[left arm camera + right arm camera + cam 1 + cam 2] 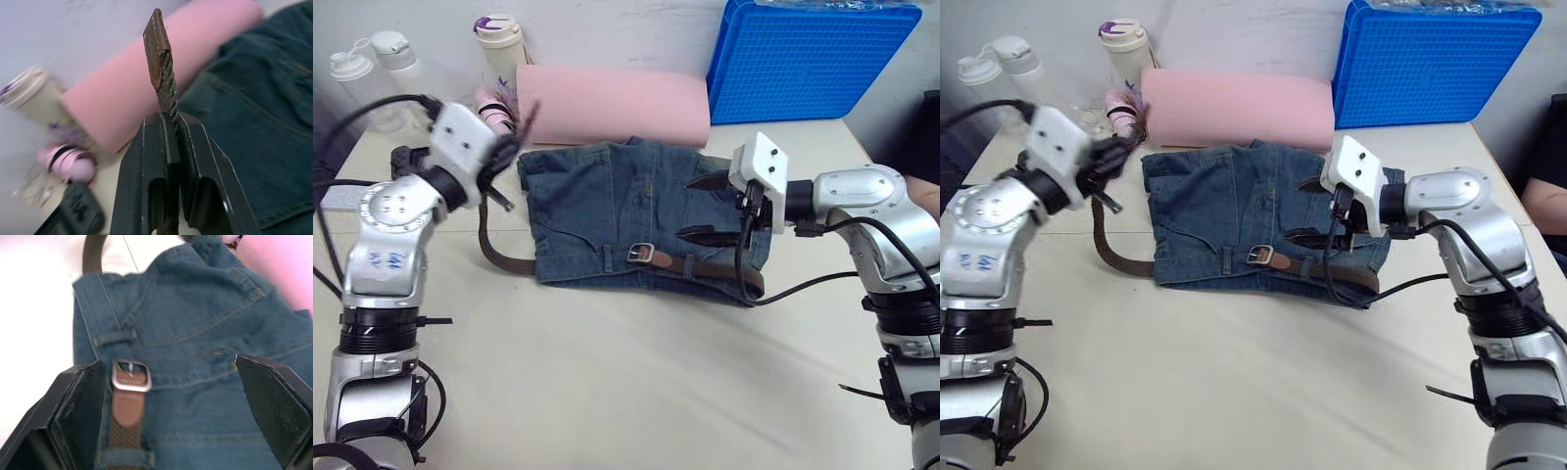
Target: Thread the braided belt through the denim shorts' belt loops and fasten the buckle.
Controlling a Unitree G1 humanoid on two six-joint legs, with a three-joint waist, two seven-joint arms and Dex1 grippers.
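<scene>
**Belt partly through the loops, tip still loose, buckle unfastened**

Left of frame: left gripper (pixel 499 162) is clamped on the braided belt (pixel 494 250) just below its tapered tip, holding the tip up off the table (pixel 636 382). From there the strap drops and curves along the left edge of the denim shorts (pixel 607 196).

Centre: shorts lie flat in front of the pink roll (pixel 617 103), waistband toward the near edge. Belt runs along the waistband; at least one of the belt loops (pixel 115 338) left of the buckle looks empty in the right wrist view.

Centre-right: buckle (pixel 640 255) rests on the waistband, nothing through it.

Right: right gripper (pixel 703 208) hovers spread wide over the shorts, grasping nothing.

Judgement: remaining loops plus fastening are left.
</scene>
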